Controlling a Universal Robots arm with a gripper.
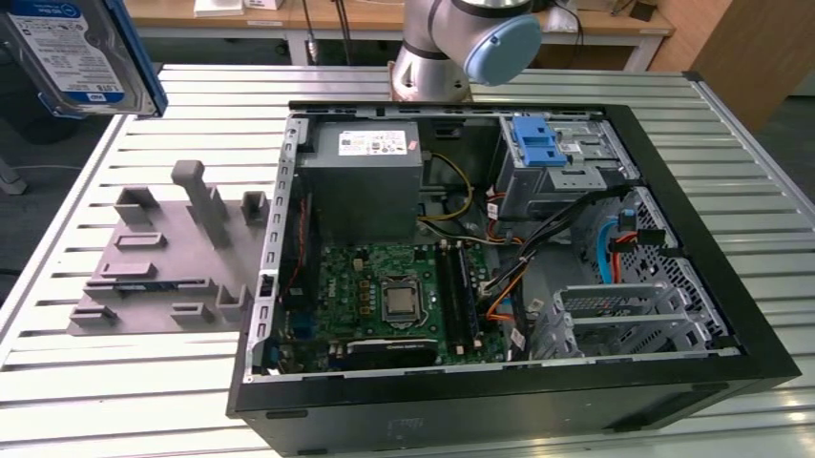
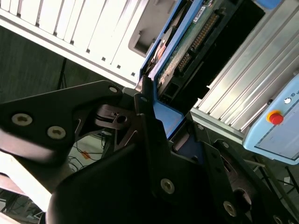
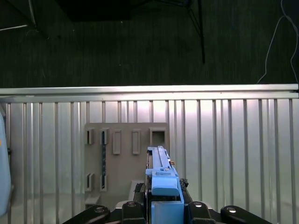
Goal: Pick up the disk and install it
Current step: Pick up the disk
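Jaws: gripper (image 3: 161,207) clamped on disk (image 3: 161,175)
Exterior view: disk's label (image 1: 79,48), raised off worktop (image 1: 128,382)
Second wrist view: circuit board (image 2: 187,44)
Worktop: slatted metal; fixture plate (image 1: 153,281), computer case (image 1: 510,410)
Room: dark floor (image 3: 140,42)

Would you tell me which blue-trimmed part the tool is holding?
The blue-framed disk, clamped in the tool; the other, a blue latch, sits on the cage inside the case.

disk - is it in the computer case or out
Out. The disk hangs at the exterior view's top left, apart from the computer case; in the first wrist view the gripper clamps its blue bracket.
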